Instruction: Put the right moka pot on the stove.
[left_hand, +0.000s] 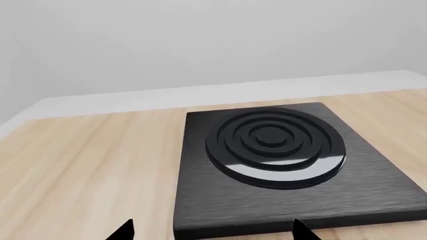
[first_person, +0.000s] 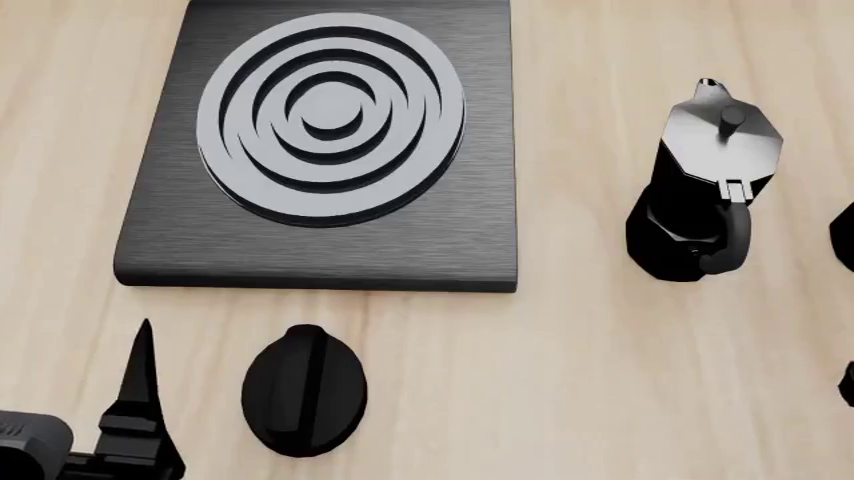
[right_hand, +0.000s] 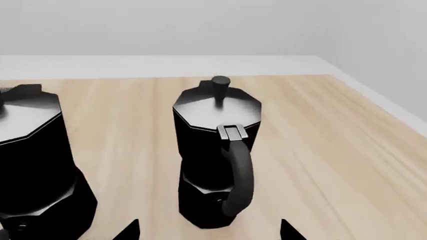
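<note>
The right moka pot (right_hand: 217, 155) is glossy black and stands upright on the wooden table, handle facing my right gripper (right_hand: 210, 231). That gripper is open, its two fingertips spread a little short of the pot's base with nothing between them. In the head view only a black sliver of this pot (first_person: 845, 235) shows at the right edge. The stove (first_person: 320, 150), a dark-grey slab with silver rings, lies at the far left. My left gripper (left_hand: 213, 232) is open at the stove's (left_hand: 280, 170) near edge, holding nothing.
The other moka pot (first_person: 694, 190) stands upright between the stove and the right pot, and looms at one side of the right wrist view (right_hand: 33, 165). A small black oval knob (first_person: 304, 390) lies in front of the stove, beside a left finger (first_person: 140, 390).
</note>
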